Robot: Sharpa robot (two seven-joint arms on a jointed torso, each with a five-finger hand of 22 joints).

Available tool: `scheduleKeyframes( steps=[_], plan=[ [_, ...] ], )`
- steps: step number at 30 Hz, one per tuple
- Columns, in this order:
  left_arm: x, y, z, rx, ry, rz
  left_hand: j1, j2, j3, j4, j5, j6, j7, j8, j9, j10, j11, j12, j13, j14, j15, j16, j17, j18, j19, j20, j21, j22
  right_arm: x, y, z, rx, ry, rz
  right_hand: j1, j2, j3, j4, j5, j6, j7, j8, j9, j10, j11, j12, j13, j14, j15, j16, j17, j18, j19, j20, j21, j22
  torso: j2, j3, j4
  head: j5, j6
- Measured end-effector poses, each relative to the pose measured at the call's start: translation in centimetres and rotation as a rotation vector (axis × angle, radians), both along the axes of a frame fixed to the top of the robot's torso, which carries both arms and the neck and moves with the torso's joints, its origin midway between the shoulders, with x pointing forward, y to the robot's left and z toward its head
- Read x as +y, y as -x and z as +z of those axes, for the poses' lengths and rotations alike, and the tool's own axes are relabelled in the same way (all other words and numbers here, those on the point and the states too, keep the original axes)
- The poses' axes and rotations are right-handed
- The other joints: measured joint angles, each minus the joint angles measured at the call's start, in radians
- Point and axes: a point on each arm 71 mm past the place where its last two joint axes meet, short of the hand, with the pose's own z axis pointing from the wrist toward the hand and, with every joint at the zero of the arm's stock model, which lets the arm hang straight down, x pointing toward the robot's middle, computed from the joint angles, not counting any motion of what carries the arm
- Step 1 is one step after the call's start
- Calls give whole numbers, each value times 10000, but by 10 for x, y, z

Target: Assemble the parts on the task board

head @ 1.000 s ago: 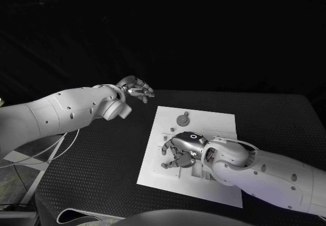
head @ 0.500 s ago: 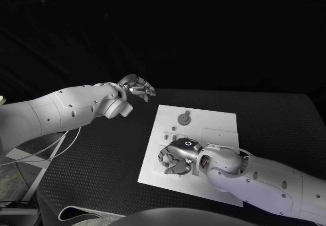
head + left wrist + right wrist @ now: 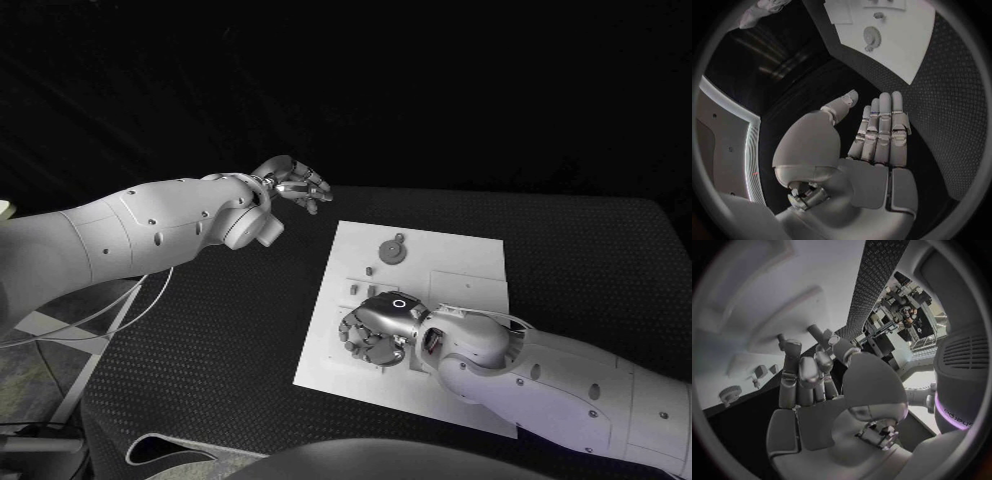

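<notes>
Looking down from the head camera, you see the white task board (image 3: 433, 270) lying in the middle of the black table (image 3: 216, 330), its long sides running from the near edge toward the far edge. Your right hand (image 3: 378, 330) sits low over the board's near left part, palm down, with its fingers (image 3: 792, 380) curled in toward the plate. You cannot tell from these views whether they hold a part: the head camera hides the fingertips under the hand, and the right wrist camera shows them bent close to the board's raised shapes without a clear piece between them.

A round grey gear-like part (image 3: 391, 249) stands near the board's far edge, well apart from that hand. A few small pegs (image 3: 361, 284) sit between the gear and the hand, along the left side of the board.

Your left hand (image 3: 293, 185) is raised off the board, past its far left corner. Its fingers (image 3: 882, 122) lie straight and side by side, thumb apart, holding nothing.
</notes>
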Motion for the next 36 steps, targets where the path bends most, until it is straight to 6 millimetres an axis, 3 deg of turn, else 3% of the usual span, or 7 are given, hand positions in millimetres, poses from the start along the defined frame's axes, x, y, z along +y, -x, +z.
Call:
scheduleKeyframes(
  steps=[10, 15, 33, 36],
  plan=[
    [0, 0, 0, 13, 1, -9, -40, 40, 5, 38, 0, 0, 0, 0, 0, 0, 0, 0, 8, 0, 0, 0, 14, 1, 0, 0, 0, -9, 2, 1, 0, -56, -64, 30, -167, 167, 381, -28, 0, 1, -1, 105, 42, -1, 0, 114, -110, -11, -96, 48, -1, 0, -2, 2, 190, 0, -3, -1, -10, 28, -28],
    [1, 0, 0, 21, -3, 2, -40, 40, 5, 38, 0, 0, 0, 0, -8, 0, 0, 0, 8, 0, 0, 0, 23, 0, 0, 0, 0, -9, 1, 1, 0, -79, -39, 18, -167, 167, 461, -29, 0, 2, -2, 186, 80, 2, -4, 152, -152, -8, -176, 66, -2, -2, -40, -35, 228, -1, -7, 1, -15, 32, -36],
    [2, 0, 0, 37, -7, 12, -40, 40, 5, 37, 0, 0, 0, 0, -8, 0, 0, 0, 5, 0, 0, -39, 31, 1, 0, 0, 0, -7, -6, -1, -2, -129, 66, -82, -167, 166, 559, -43, 0, 53, -53, 186, 101, 21, -70, 187, -206, -5, -178, 66, -4, -4, -57, -49, 271, -1, -11, 20, -22, 58, -82],
    [2, 0, 0, 40, -8, 12, -40, 40, 5, 37, 0, 0, 0, 0, -7, 0, 0, 0, 6, 0, 0, -39, 41, 1, 0, 0, 0, -7, -5, -1, -1, -107, 39, -101, -266, 67, 572, -30, 0, 55, -55, 136, 86, 21, -70, 187, -247, -5, -178, 66, -4, -5, -58, -50, 271, -1, -11, 21, -22, 58, -84]
  ],
)
